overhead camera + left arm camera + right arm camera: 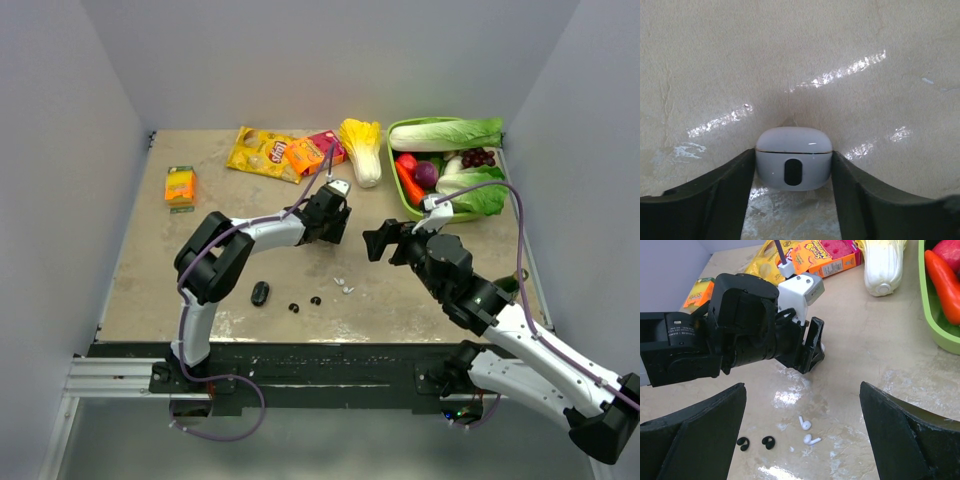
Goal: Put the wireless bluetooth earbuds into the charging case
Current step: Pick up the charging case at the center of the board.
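My left gripper (794, 156) is closing on a white charging case (794, 157) with its lid closed, low over the table; a finger (725, 195) is at each side. In the top view this gripper (338, 232) is at mid-table. Two white earbuds (807, 432) lie on the table just in front of it, and also show in the top view (343, 287). Two black earbuds (756, 442) lie to their left (305, 303). A black oval case (260, 293) lies further left. My right gripper (802, 390) is wide open and empty above the table, behind and to the right of the white earbuds (375, 243).
A green tray (403, 203) of vegetables stands at the back right. A napa cabbage (362, 150), a yellow chips bag (262, 152) and an orange-pink box (315, 152) lie along the back. A small orange box (180, 185) is at the left.
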